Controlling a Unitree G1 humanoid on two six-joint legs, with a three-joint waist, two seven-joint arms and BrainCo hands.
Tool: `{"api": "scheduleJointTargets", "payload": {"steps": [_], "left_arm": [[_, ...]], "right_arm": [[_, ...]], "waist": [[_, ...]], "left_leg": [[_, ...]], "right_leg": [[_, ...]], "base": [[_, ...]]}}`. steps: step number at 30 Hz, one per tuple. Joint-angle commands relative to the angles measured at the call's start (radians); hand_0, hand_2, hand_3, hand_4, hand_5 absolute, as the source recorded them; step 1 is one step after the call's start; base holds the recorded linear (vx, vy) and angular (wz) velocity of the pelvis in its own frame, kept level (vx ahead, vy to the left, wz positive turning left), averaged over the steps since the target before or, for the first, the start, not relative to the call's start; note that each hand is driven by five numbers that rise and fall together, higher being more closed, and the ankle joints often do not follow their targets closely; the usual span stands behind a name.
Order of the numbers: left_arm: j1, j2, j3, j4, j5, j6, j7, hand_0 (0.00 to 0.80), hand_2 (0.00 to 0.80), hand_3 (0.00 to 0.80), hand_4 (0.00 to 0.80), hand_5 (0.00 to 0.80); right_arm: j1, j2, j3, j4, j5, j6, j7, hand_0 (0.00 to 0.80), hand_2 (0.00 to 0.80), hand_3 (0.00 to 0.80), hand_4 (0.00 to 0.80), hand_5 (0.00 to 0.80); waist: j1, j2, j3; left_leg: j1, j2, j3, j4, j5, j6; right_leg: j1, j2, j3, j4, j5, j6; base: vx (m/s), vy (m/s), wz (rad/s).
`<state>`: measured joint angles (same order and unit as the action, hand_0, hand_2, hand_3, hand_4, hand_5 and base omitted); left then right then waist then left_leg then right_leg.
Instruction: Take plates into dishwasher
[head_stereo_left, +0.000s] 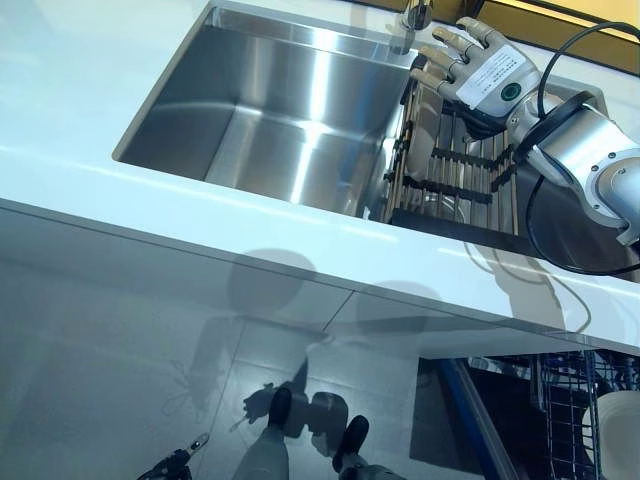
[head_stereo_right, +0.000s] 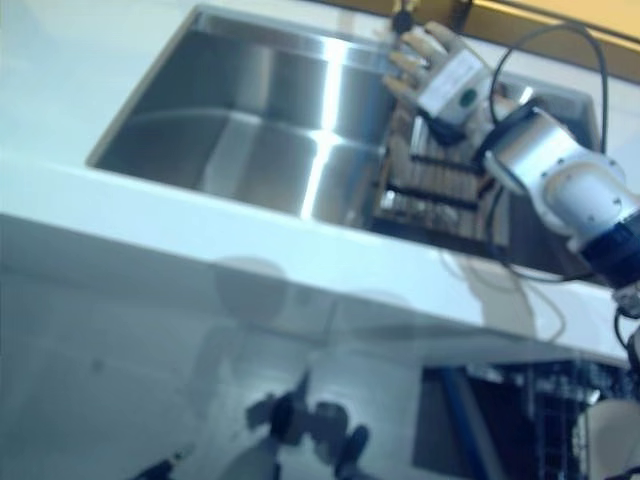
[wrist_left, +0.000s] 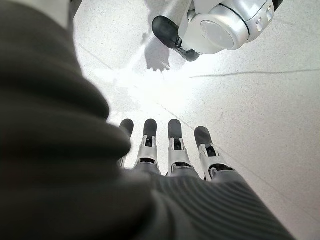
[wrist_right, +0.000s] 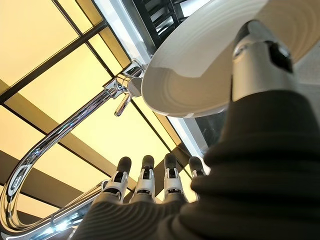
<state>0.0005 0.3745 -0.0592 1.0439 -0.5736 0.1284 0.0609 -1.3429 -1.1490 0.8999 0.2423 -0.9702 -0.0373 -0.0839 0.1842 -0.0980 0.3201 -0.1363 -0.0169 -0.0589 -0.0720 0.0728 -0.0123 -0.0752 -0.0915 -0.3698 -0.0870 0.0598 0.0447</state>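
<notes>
A white plate (wrist_right: 200, 75) shows close by my right hand's thumb in the right wrist view; I cannot tell whether the thumb touches it. My right hand (head_stereo_left: 478, 72) hovers over the dark drying rack (head_stereo_left: 455, 170) at the sink's right end, fingers (wrist_right: 145, 175) straight and open, its back hiding part of the plate from the eye views. Another white plate (head_stereo_left: 620, 430) stands in the open dishwasher's wire rack (head_stereo_left: 560, 395) at lower right. My left hand (wrist_left: 170, 150) hangs open low above the floor, away from the counter, and holds nothing.
The steel sink (head_stereo_left: 260, 110) is sunk in a white counter (head_stereo_left: 150, 210) whose front edge crosses the view. A chrome faucet (wrist_right: 75, 120) rises just behind the rack. The cabinet front drops below the counter, left of the dishwasher.
</notes>
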Motion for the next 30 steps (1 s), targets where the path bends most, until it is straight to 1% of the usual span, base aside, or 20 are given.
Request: {"api": "scheduleJointTargets", "payload": {"steps": [1,7,20,26,30], "left_arm": [[0.023,0.031,-0.023,0.005,-0.037,-0.012,0.003,0.000,0.000,0.000,0.000,0.000],[0.032,0.031,-0.015,0.007,-0.033,-0.018,-0.005,0.000,0.000,0.000,0.000,0.000],[0.028,0.034,-0.022,-0.010,-0.044,-0.006,-0.003,0.000,0.000,0.000,0.000,0.000],[0.030,0.032,-0.015,-0.007,-0.057,-0.006,0.001,0.000,0.000,0.000,0.000,0.000],[0.031,0.033,-0.015,-0.011,-0.062,-0.006,0.005,0.000,0.000,0.000,0.000,0.000]], "right_arm": [[-0.131,-0.022,0.067,-0.008,-0.022,0.012,0.003,0.000,0.000,0.000,0.000,0.000],[-0.128,-0.024,0.070,-0.003,-0.022,0.004,0.007,0.000,0.000,0.000,0.000,0.000],[-0.149,-0.013,0.075,-0.026,-0.088,-0.017,0.043,0.000,0.000,0.000,0.000,0.000],[-0.179,-0.007,0.097,-0.035,-0.159,-0.043,0.055,0.000,0.000,0.000,0.000,0.000],[-0.194,0.002,0.111,-0.034,-0.197,-0.043,0.068,0.000,0.000,0.000,0.000,0.000]], "waist": [[0.022,-0.003,-0.007],[0.023,-0.005,-0.005],[0.027,-0.016,0.006],[0.031,-0.014,0.014],[0.035,-0.018,0.016]], "left_leg": [[-0.018,-0.010,-0.017,-0.015,-0.072,0.033],[-0.017,-0.009,-0.014,-0.015,-0.073,0.033],[-0.026,-0.006,-0.011,-0.015,-0.072,0.034],[-0.033,-0.007,-0.012,-0.015,-0.069,0.032],[-0.038,-0.007,-0.013,-0.015,-0.068,0.032]], "right_leg": [[0.026,0.018,-0.021,0.000,-0.071,0.034],[0.026,0.019,-0.023,0.000,-0.071,0.034],[0.018,0.021,-0.025,0.000,-0.067,0.035],[0.011,0.019,-0.029,0.000,-0.065,0.036],[0.008,0.019,-0.034,0.000,-0.065,0.037]], "base": [[0.000,0.000,0.00],[0.000,0.000,0.00],[0.000,0.000,0.00],[0.000,0.000,0.00],[0.000,0.000,0.00]]}}
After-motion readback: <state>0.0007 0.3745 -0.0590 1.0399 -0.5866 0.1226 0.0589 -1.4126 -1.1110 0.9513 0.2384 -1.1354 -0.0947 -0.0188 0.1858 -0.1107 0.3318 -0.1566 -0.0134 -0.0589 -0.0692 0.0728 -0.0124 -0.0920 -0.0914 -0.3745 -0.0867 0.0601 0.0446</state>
